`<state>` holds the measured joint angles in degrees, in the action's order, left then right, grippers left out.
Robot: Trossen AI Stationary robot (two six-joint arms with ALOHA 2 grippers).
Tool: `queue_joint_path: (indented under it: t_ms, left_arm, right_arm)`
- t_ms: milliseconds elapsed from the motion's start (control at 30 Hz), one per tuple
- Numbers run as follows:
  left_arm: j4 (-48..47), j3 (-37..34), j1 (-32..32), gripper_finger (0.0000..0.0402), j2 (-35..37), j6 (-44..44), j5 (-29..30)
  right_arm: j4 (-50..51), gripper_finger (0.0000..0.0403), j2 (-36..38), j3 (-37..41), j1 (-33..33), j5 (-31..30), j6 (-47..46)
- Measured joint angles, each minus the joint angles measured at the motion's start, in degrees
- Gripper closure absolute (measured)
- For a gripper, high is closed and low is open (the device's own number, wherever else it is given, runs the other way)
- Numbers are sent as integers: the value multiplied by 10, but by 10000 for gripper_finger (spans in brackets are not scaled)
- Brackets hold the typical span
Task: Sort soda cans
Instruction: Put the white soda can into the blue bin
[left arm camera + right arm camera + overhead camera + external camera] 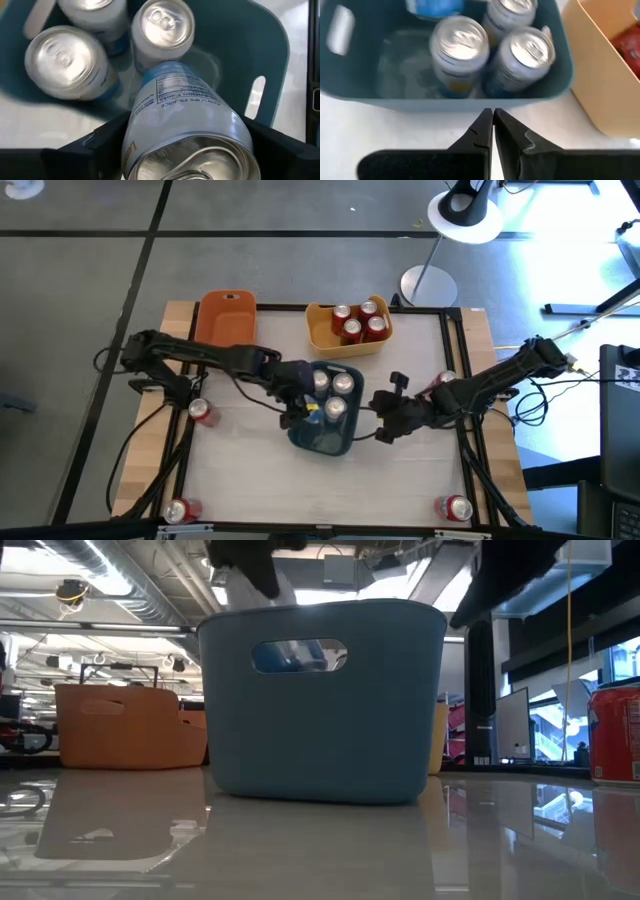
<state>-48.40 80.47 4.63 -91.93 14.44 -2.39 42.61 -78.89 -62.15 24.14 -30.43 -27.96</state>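
1. Clamped between the left gripper [190, 150] fingers: a silver-grey cylindrical metal soda can [187, 125], tilted above the dark blue-grey plastic bin [265, 45].
2. Probably light, thin-walled, slick and easily dented; best gripped mid-body, gently.
3. Standing upright inside that bin: three silver-topped cans [332, 390].
4. Just beside the bin, right gripper [492, 125], fingers together, empty.
5. Farther off: red cans [358, 322] in a yellow plastic bin [318, 330].

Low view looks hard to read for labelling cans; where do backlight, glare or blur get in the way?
Low view: bright windows behind leave the blue-grey bin flatly lit, the arms above are silhouettes, and the glossy table mirrors everything. Left wrist view: the silver can in the left gripper fills the lower middle, soft at its near end. Right wrist view: can tops glare slightly.
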Motion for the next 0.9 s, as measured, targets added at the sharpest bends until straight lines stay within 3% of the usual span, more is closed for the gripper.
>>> queue_joint_path:
  t_ms: [367, 667, 900]
  left_arm:
    - [21, 0, -33, 111, -64, -56, -3]
    - [22, 0, -49, 110, -120, -76, -5]
    - [43, -1, -52, 65, -127, -92, -4]
  right_arm:
    - [42, 384, -17, 0, -2, -58, -54]
    - [40, 384, -17, 0, -2, -61, -54]
    - [38, 384, -17, 0, -2, -65, -48]
